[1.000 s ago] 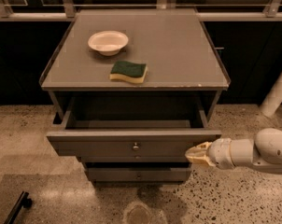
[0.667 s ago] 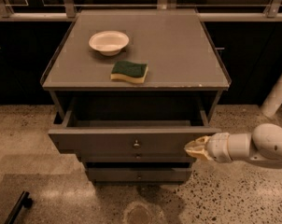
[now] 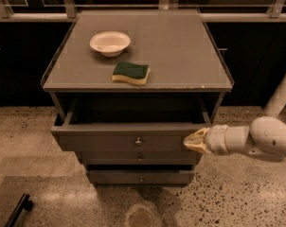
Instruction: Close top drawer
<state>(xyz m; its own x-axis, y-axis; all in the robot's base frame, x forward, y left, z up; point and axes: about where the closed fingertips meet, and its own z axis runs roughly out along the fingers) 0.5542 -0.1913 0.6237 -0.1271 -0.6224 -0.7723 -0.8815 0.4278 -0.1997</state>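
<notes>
The top drawer (image 3: pixel 110 141) of a grey cabinet stands pulled out, its dark tray showing behind a wide front panel with a small round knob (image 3: pixel 138 140) at centre. My gripper (image 3: pixel 191 141) comes in from the right on a white arm (image 3: pixel 261 138). Its tip touches the right end of the drawer's front panel. Two shorter drawer fronts with knobs (image 3: pixel 139 158) sit below the top drawer.
On the cabinet top (image 3: pixel 181 56) lie a white bowl (image 3: pixel 110 42) and a green and yellow sponge (image 3: pixel 130 73). A white pole (image 3: pixel 282 96) stands at the right. A black handle-like object (image 3: pixel 17 211) lies on the speckled floor at lower left. Dark cabinets and a rail run behind.
The gripper has moved a little left against the drawer front, and the drawer looks pushed in slightly. The view has not shifted.
</notes>
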